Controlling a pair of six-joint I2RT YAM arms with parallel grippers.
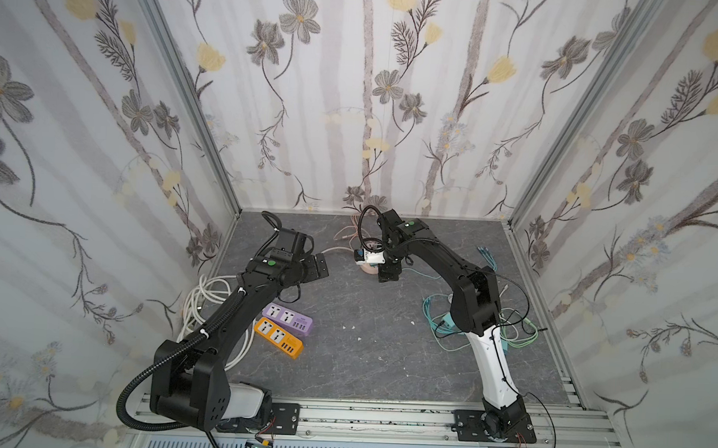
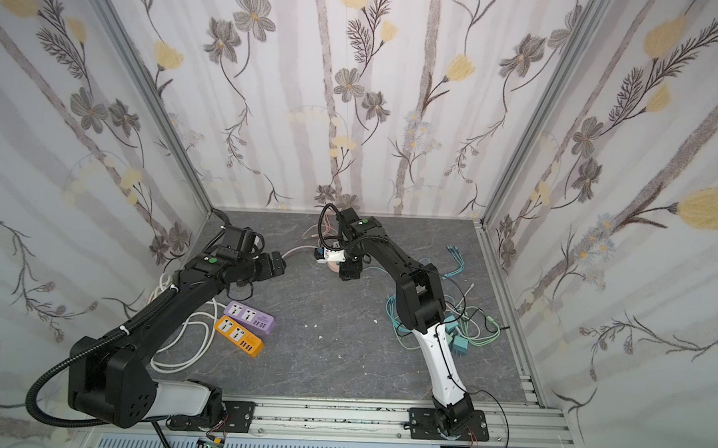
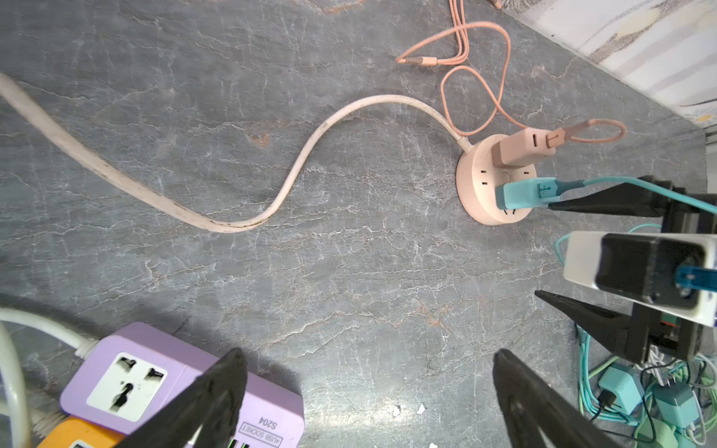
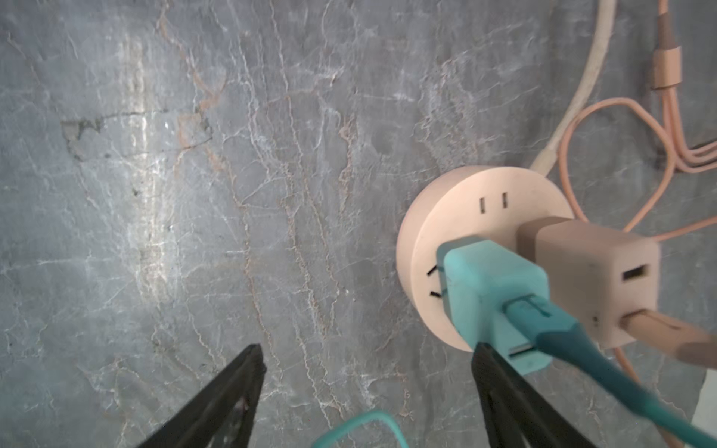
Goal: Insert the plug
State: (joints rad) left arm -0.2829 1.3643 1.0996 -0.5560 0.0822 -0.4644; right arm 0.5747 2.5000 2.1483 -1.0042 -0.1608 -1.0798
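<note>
Looking down in both top views, the right end effector (image 1: 388, 274) hangs at the back of the grey marbled bench (image 1: 364, 350), just beside the round pink socket hub (image 1: 367, 269). The left end effector (image 1: 321, 268) hovers apart from the hub. A purple power strip (image 1: 288, 319) and an orange power strip (image 1: 279, 338) lie side by side near the left arm.

From the left wrist view, the left end effector's jaws stand wide with only bench between them. The teal plug (image 3: 523, 192) sits pushed into the hub's face, next to a pink adapter block (image 3: 520, 149) plugged in beside it.

From the right wrist view, the right end effector's jaws also stand wide and grip nothing. One fingertip (image 4: 489, 364) lies at the plug's outer end; whether they touch I cannot tell.
</note>
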